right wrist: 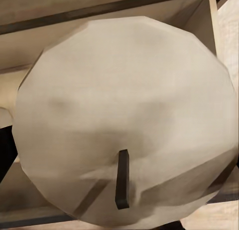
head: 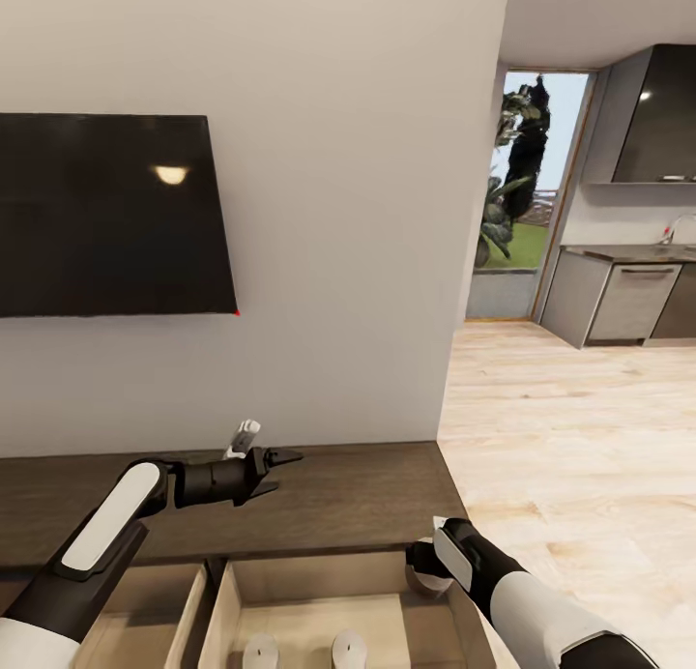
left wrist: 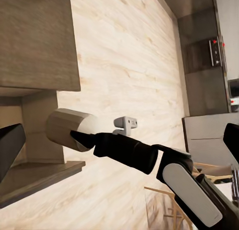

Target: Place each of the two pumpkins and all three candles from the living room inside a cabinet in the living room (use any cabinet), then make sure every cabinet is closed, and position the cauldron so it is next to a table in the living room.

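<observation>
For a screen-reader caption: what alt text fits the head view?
The right gripper holds a candle over the cabinet's open drawer, where two candles lie; the left gripper hovers above the cabinet top.

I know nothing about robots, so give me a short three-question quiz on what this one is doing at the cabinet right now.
1. True or false: the right gripper holds a candle.
2. How many candles already lie in the open drawer in the head view? A) none B) two C) four
3. Fill in: the left gripper hovers open over the top of the dark-brown ____.

Key:
1. True; the beige candle with its dark wick sits at the gripper's tip.
2. B; two candles show at the drawer's near edge.
3. cabinet.
</observation>
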Robot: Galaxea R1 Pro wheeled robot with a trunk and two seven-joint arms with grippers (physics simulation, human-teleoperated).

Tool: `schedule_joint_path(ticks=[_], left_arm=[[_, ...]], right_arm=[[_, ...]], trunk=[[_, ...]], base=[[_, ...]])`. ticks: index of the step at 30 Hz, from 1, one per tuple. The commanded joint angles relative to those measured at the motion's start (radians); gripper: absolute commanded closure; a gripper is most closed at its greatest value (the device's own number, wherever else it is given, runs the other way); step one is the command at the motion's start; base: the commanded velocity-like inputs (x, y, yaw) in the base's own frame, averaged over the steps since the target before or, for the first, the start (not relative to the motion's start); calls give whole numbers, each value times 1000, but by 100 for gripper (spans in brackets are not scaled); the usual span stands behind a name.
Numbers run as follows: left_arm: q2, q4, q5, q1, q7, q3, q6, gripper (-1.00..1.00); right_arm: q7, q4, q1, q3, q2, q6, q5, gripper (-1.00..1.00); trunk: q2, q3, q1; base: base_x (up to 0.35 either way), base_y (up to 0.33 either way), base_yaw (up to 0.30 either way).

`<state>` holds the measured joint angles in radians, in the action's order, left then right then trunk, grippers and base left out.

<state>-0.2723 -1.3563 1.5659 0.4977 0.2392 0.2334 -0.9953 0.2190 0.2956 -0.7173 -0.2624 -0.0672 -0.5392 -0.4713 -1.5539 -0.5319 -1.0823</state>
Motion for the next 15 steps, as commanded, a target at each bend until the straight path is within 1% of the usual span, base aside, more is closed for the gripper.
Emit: schedule_joint_path(ticks=[1, 5, 7, 9, 11, 13, 15], left_arm=[[-1, -1, 11, 1, 10, 1, 0, -100], [-1, -3, 12, 1, 10, 1, -1, -100], [-1, -21, 13, 0, 5, 2, -3, -100], [-2, -59, 29, -16, -29, 4, -4, -100], [-2, -97, 60, -39, -91, 11, -4, -100], [-3, -109, 69, -46, -115, 13, -5, -100], [-11, -114, 75, -49, -127, 14, -5, -100]], right_arm=[[8, 2, -1, -8, 1, -3, -10, 100], [6, 2, -1, -9, 1, -2, -10, 100], [6, 2, -1, -9, 1, -2, -10, 100], [5, 2, -1, -9, 1, -2, -10, 100], [4, 3, -1, -9, 1, -2, -10, 100], [3, 3, -1, -9, 1, -2, -10, 100], [2, 3, -1, -9, 1, -1, -10, 100]], trunk=[[-8, -4, -4], [-36, -17, -19], [-50, -23, -27], [-64, -29, -35], [-78, -36, -42], [-92, -42, -50], [-106, -48, -58]], base=[[0, 0, 0], [0, 0, 0], [0, 0, 0], [0, 0, 0], [0, 0, 0], [0, 0, 0], [0, 0, 0]])
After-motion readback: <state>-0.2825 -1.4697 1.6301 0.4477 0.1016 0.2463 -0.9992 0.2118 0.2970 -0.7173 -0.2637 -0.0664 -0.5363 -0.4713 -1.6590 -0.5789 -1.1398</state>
